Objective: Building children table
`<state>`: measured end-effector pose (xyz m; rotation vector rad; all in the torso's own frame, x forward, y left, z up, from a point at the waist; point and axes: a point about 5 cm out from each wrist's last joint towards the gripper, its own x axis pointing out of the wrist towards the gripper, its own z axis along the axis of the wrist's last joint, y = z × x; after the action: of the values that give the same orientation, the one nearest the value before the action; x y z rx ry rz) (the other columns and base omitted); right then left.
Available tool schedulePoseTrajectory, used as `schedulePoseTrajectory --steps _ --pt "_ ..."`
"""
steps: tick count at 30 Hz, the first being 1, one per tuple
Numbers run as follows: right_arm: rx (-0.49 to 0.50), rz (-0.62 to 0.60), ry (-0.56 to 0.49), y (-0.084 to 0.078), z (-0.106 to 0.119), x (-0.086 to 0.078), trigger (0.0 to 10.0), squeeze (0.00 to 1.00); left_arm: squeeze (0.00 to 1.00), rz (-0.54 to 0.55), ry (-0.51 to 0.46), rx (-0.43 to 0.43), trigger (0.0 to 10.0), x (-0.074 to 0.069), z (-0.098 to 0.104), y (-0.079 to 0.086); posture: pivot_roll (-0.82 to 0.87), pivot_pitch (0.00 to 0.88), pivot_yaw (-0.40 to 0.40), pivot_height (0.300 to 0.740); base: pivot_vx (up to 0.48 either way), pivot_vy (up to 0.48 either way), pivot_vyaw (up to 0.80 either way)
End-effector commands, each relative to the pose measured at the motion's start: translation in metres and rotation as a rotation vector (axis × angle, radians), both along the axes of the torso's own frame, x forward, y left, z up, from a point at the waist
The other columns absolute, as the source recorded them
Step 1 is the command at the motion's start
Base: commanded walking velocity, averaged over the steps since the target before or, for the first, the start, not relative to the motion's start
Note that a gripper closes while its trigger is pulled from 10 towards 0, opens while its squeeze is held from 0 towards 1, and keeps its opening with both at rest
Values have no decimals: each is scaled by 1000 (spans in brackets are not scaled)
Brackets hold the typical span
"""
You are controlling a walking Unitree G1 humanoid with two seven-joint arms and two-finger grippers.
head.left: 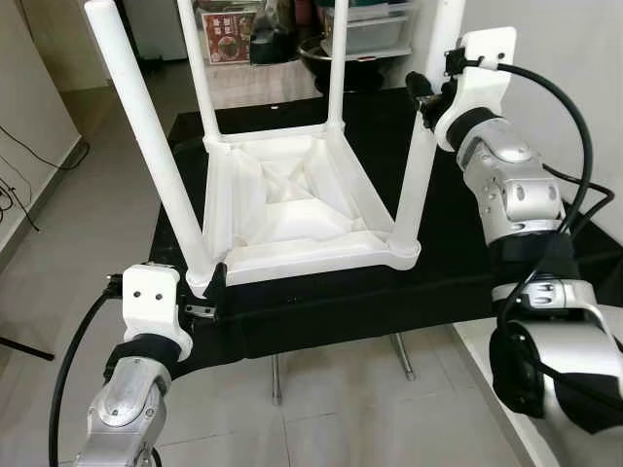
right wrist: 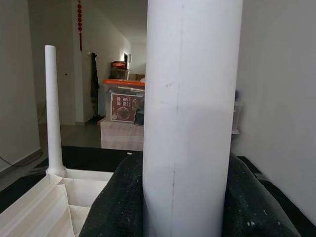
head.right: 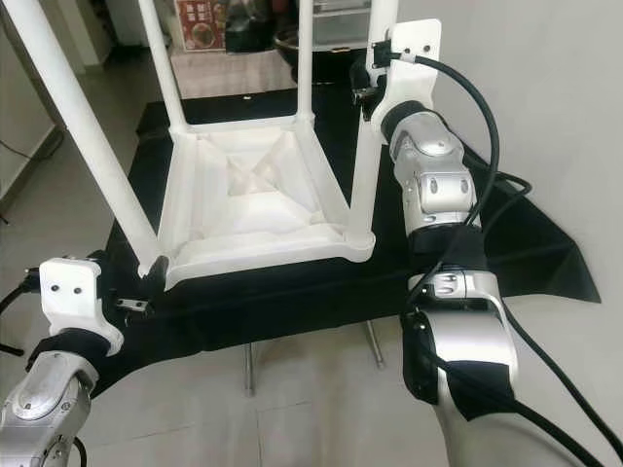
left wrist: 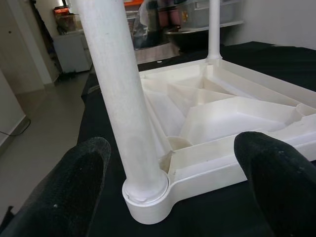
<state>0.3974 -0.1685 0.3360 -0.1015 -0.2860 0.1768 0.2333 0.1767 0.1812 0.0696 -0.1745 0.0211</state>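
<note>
Upside-down on a black-draped work surface (head.left: 321, 321) sits the white plastic children's table (head.left: 292, 209), its ribbed underside facing up and four white legs rising from the corners. From my remote station I see, at the left, the left gripper (head.left: 200, 297) held low at the near-left corner of the table, just at the foot of the near-left leg (head.left: 146, 136); in its wrist view the two black fingers (left wrist: 69, 192) stand spread apart on either side of that leg's socket, not pressing on it. Across the middle, the tabletop frame lies flat on the cloth, with the two far legs (head.left: 336, 63) standing upright at the back corners. At the right, the right gripper (head.left: 428, 97) is raised to the upper part of the near-right leg (head.left: 414, 185); its wrist camera shows the white tube (right wrist: 190, 118) clamped between the black finger pads, so I read it as closed on that leg. Behind the work surface I can make out storage bins and boxes (head.left: 360, 29) against the far wall, and pale floor tiles (head.left: 88, 233) lie around it.
</note>
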Motion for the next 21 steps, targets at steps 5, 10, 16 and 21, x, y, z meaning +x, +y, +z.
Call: schedulePoseTrajectory --steps 5,10,16,21 --pt "-62 142 116 28 -20 3 0 0 0 92 -11 23 10000 2 5 16 49 106 -38 740 0 0 0" --pt "-58 149 119 29 -19 3 0 0 0 126 4 6 10000 11 -2 28 42 111 -35 740 0 0 0" --pt "-45 160 122 31 -17 1 0 0 1000 139 28 -66 10000 34 -11 49 32 122 -25 740 0 0 0" --pt "-38 171 122 33 -16 -2 0 0 1000 159 34 -74 10000 54 -9 64 23 131 -21 740 0 0 0"
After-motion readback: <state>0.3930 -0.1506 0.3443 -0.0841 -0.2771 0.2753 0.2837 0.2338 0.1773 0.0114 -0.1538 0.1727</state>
